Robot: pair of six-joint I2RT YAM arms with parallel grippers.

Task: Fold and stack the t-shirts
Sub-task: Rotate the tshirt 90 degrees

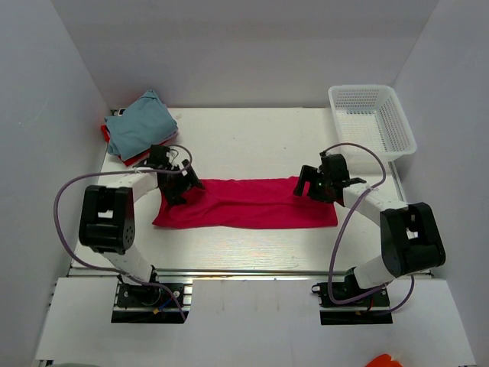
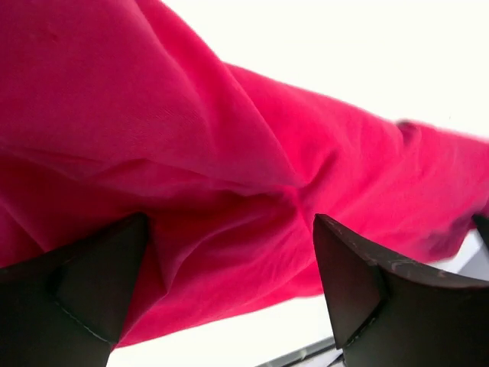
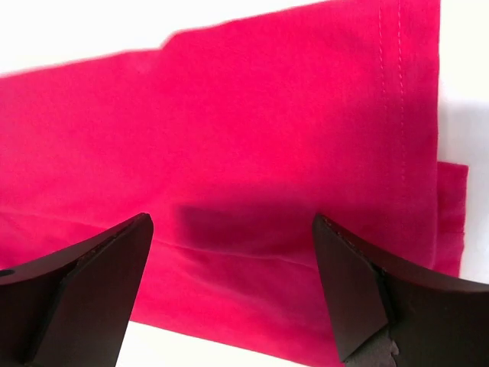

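We see the magenta-pink t-shirt [image 1: 244,202] lying on the white table [image 1: 252,138] as a long, narrow band that runs left to right across the middle, between the two arms. It is folded lengthwise. Its near edge is fairly straight, its left end flares out towards the near side, and its right end is squared off. In the right wrist view that end lies flat and smooth, with a double line of hem stitching and a lower layer peeking out at the right edge. In the left wrist view the cloth is rumpled, with soft ridges and creases. At the far left corner of the table the light blue-grey t-shirt [image 1: 141,122] sits folded on top of the red t-shirt [image 1: 131,160], of which only an edge shows. Both are well apart from the pink one. A white mesh basket [image 1: 374,115] stands at the far right.

The left gripper [image 1: 177,183] is over the left end of the pink shirt, and its dark fingers [image 2: 92,283] are spread wide with nothing clamped between them. The rumpled cloth fills the gap behind them, and we cannot tell whether the tips touch it. The right gripper [image 1: 309,183] is over the right end, its fingers [image 3: 84,283] equally wide apart and holding nothing, and a shadow falls on the flat cloth between them.
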